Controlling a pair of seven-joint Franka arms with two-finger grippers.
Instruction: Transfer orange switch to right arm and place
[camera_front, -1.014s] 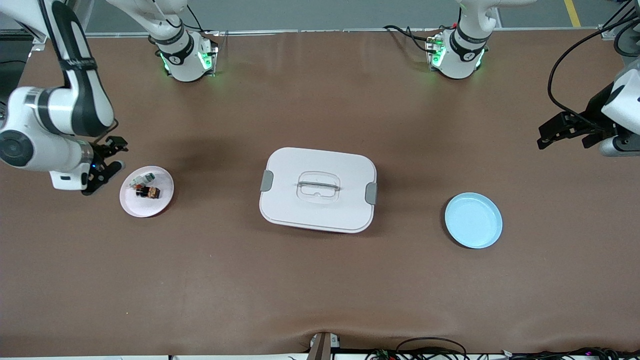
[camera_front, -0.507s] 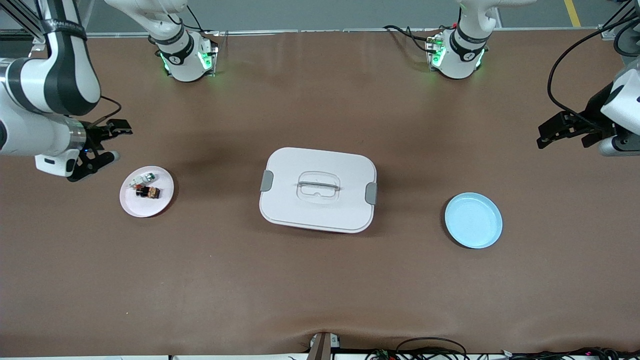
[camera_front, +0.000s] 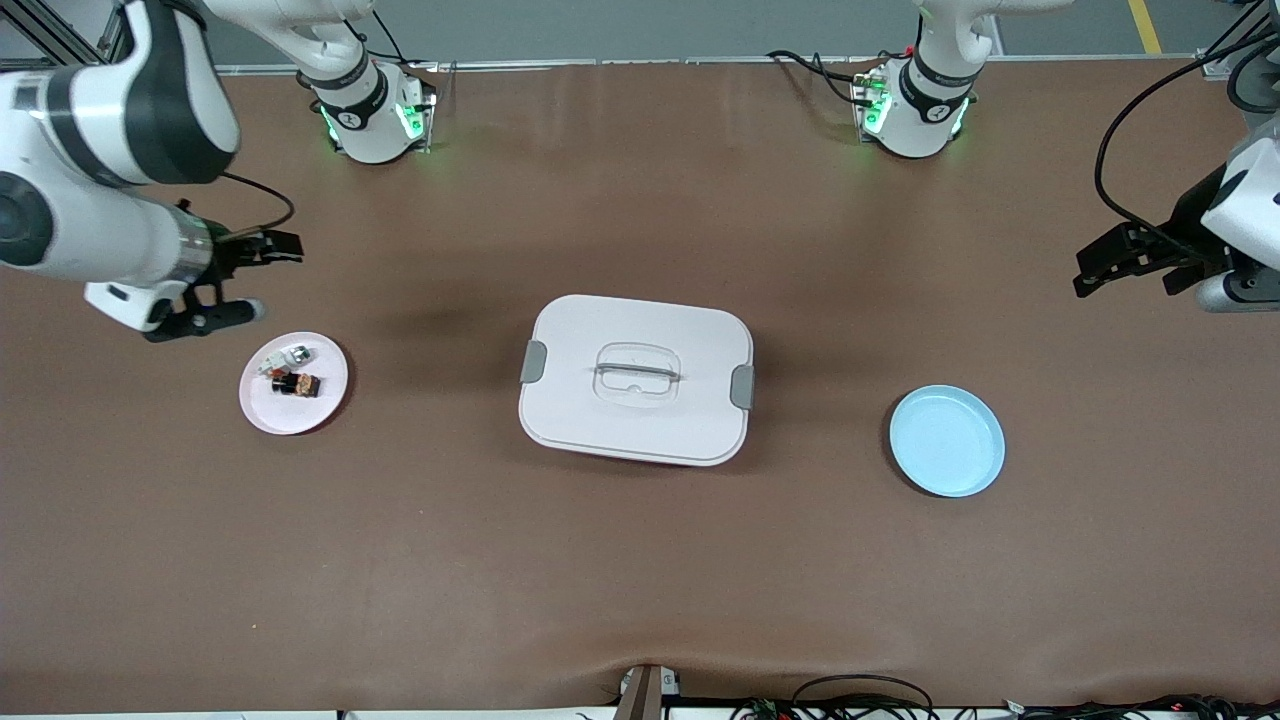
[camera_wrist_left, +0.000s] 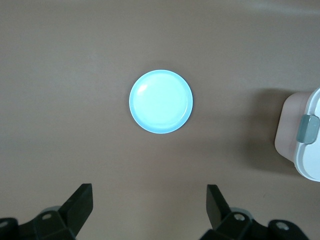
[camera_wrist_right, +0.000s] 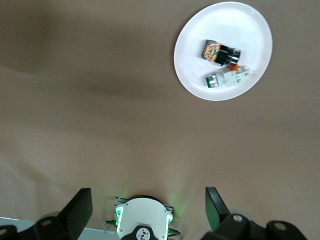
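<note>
The orange switch (camera_front: 297, 384), a tiny black box with an orange centre, lies on a small white plate (camera_front: 290, 415) toward the right arm's end of the table. The right wrist view shows the orange switch (camera_wrist_right: 220, 51) on that white plate (camera_wrist_right: 225, 20) too. My right gripper (camera_front: 262, 278) hangs open and empty over bare table just beside the plate, as the right wrist view confirms of the right gripper (camera_wrist_right: 149, 202). My left gripper (camera_front: 1090, 272) waits open and empty at the left arm's end, and the left wrist view shows this left gripper (camera_wrist_left: 150, 200) over bare table.
A silver-white piece (camera_front: 290, 357) shares the white plate with the switch. A white lidded box (camera_front: 636, 380) with grey clasps stands mid-table. A light blue plate (camera_front: 947, 441) lies bare toward the left arm's end. The arm bases (camera_front: 370, 115) stand along the table's back edge.
My right gripper has swung from beside the white plate toward the arm bases and slightly toward the table's middle, still open. The left arm, plates and box have not moved.
</note>
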